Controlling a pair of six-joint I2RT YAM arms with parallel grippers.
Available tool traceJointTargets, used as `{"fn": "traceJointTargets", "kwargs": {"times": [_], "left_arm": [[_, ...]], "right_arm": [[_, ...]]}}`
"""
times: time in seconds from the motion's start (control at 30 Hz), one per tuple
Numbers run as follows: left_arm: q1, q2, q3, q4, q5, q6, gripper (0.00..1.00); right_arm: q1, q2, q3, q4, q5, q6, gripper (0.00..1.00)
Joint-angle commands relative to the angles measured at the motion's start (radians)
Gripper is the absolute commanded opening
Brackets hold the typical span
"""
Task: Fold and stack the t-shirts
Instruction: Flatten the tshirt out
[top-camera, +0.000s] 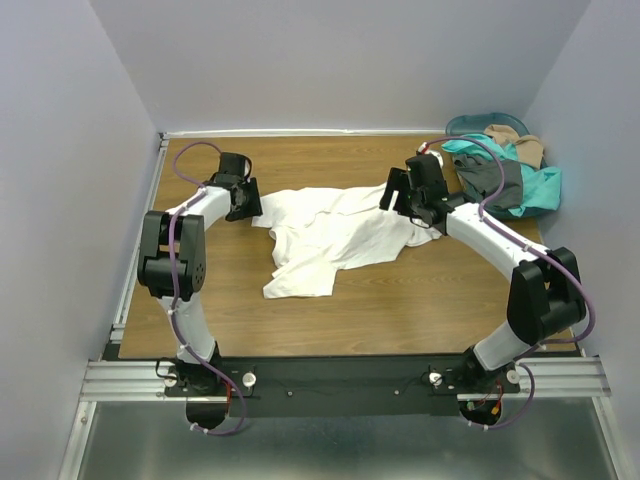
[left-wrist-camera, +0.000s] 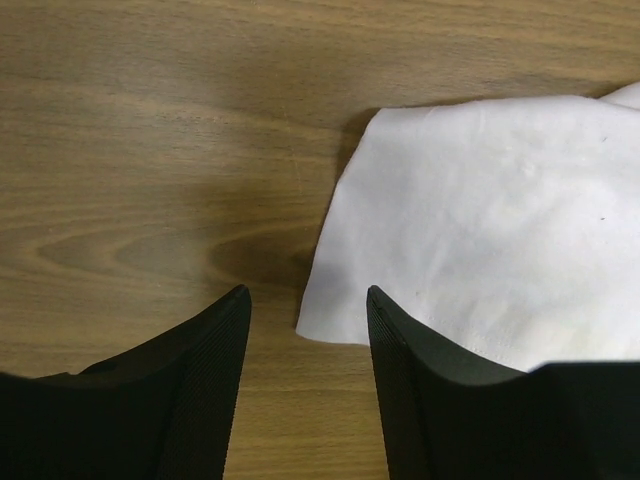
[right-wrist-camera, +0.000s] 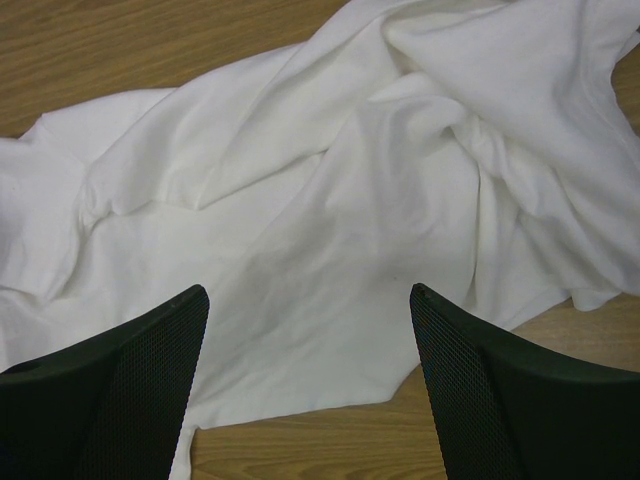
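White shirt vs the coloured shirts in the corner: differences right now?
The white shirt lies spread out and rumpled mid-table; the coloured shirts are heaped at the basket. The white shirt has the closing left gripper and open right gripper at it; the coloured shirts have none on them. Both unfolded.

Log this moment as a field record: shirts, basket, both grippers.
white t-shirt: crumpled, unfolded, mid-table
other t-shirts: teal, grey and tan heap, far right, spilling over the basket
left gripper: closing, at the white t-shirt's corner, holding nothing
right gripper: open, above the white t-shirt's wrinkled right side
folding: not begun
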Motion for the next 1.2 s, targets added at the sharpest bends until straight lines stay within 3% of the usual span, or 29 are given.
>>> {"fn": "traceJointTargets", "kwargs": {"times": [0.0,0.4,0.5,0.6,0.63,0.73,0.93,1.17], "left_arm": [[-0.008,0.03,0.029,-0.015,-0.02,0.02,0.57],[-0.036,0.045,0.009,-0.043,-0.051,0.034,0.51],[-0.038,0.071,0.012,-0.043,-0.036,0.041,0.45],[-0.041,0.084,0.012,-0.04,-0.011,0.044,0.33],[-0.042,0.084,0.011,-0.03,0.027,0.046,0.21],[-0.041,0.081,0.017,-0.02,0.058,0.046,0.0],[-0.004,-0.017,0.097,-0.023,0.088,0.009,0.0],[0.042,-0.149,0.163,-0.01,0.151,-0.054,0.0]], "right_arm": [[-0.002,0.013,0.019,0.012,-0.019,0.022,0.88],[-0.003,0.014,0.012,0.013,-0.013,0.039,0.88],[-0.002,0.016,0.013,0.012,-0.007,0.039,0.88],[-0.002,0.017,0.015,0.013,0.005,0.031,0.88],[-0.003,0.017,0.016,0.013,0.01,0.024,0.88],[-0.002,0.022,0.021,0.013,0.042,-0.001,0.88],[-0.005,0.077,0.065,0.013,0.097,-0.076,0.87],[-0.01,0.186,0.176,0.032,0.09,-0.165,0.77]]}}
